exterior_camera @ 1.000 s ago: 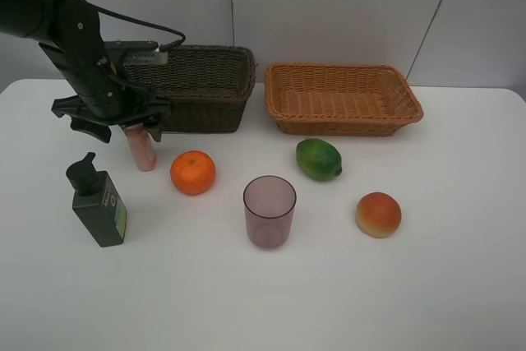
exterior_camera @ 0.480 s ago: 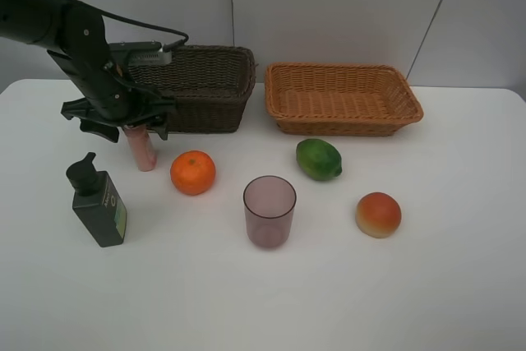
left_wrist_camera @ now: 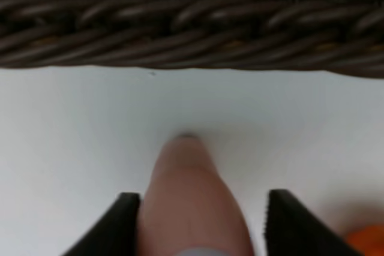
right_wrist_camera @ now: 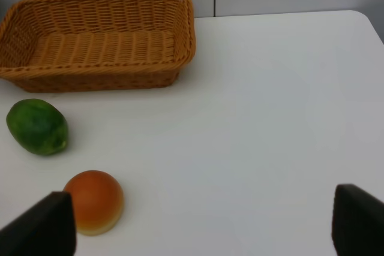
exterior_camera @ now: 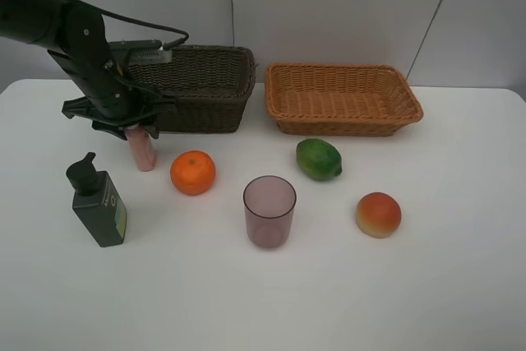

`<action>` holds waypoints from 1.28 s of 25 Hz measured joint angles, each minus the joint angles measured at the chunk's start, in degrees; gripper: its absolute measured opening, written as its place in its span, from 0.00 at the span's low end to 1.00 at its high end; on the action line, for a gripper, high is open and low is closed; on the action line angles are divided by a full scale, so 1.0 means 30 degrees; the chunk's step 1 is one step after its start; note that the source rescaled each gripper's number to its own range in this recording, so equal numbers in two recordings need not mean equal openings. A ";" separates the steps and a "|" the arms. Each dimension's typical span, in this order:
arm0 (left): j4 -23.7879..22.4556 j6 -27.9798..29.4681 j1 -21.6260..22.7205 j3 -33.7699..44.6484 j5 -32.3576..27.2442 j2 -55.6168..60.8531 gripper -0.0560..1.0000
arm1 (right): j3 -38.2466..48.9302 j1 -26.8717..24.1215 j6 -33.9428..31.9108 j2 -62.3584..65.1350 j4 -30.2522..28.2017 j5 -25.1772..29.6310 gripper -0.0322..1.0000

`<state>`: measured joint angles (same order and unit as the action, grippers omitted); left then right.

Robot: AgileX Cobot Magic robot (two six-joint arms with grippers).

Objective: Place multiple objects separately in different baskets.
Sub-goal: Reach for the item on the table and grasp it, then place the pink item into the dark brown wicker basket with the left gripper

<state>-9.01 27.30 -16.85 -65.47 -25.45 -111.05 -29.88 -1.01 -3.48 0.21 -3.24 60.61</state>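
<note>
L gripper (exterior_camera: 138,129) jaws just narrowed from wide around pink bottle (exterior_camera: 143,154), upright just in front of dark basket (exterior_camera: 205,108)'s left end; unclear if clamped yet, so pickup prob. starting. R gripper (right_wrist_camera: 204,199), well right of basket: jaws spread, empty.

Found rough, braided wicker on the dark brown basket (exterior_camera: 205,88) and a finer, faintly glossy weave on the orange-tan basket (exterior_camera: 345,125). Noted a smooth, matt white counter (exterior_camera: 411,285). Saw translucent glossy plastic in the purple cup (exterior_camera: 269,211), dark shiny plastic in the pump bottle (exterior_camera: 99,207), smooth matt pink on the small bottle (exterior_camera: 142,151), matt peel on the orange (exterior_camera: 193,172), a waxy sheen on the green fruit (exterior_camera: 318,159), and matt black plastic on the left fingers (left_wrist_camera: 123,226).
</note>
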 joint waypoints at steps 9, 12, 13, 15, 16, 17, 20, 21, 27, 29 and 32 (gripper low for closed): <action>0.0016 0.0000 0.0000 0.0000 0.0055 0.0000 0.44 | 0.0000 0.0000 0.0000 0.0000 0.0000 0.0000 0.79; 0.0016 0.0000 0.0000 0.0000 0.0055 0.0000 0.44 | 0.0000 0.0000 0.0000 0.0000 0.0000 0.0000 0.79; 0.0016 0.0000 0.0000 0.0000 0.0055 0.0000 0.44 | 0.0000 0.0000 0.0000 0.0000 0.0000 0.0000 0.79; 0.0016 0.0000 0.0000 0.0000 0.0055 0.0000 0.44 | 0.0000 0.0000 0.0000 0.0000 0.0000 0.0000 0.79; 0.0016 0.0000 0.0000 0.0000 0.0055 0.0000 0.44 | 0.0000 0.0000 0.0000 0.0000 0.0000 0.0000 0.79; 0.0016 0.0000 0.0000 0.0000 0.0055 0.0000 0.44 | 0.0000 0.0000 0.0000 0.0000 0.0000 0.0000 0.79; 0.0016 0.0000 0.0000 0.0000 0.0021 0.0000 0.44 | 0.0000 0.0000 0.0000 0.0000 0.0000 0.0000 0.79; 0.0016 0.0000 0.0000 0.0000 0.0021 0.0000 0.44 | 0.0000 0.0000 0.0000 0.0000 0.0000 0.0000 0.79; 0.0016 0.0000 0.0000 0.0000 -0.0028 0.0000 0.44 | 0.0000 0.0000 0.0000 0.0000 0.0000 0.0000 0.79; 0.0016 0.0000 0.0000 0.0000 -0.0191 0.0000 0.44 | 0.0000 0.0000 0.0000 0.0000 0.0000 0.0000 0.79; -0.0003 0.0000 0.0000 -0.0025 -0.1046 0.0241 0.44 | 0.0000 0.0000 0.0000 0.0000 0.0000 0.0000 0.79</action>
<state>-9.02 27.30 -16.85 -65.54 -28.59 -110.32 -29.88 -1.01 -3.48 0.21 -3.24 60.61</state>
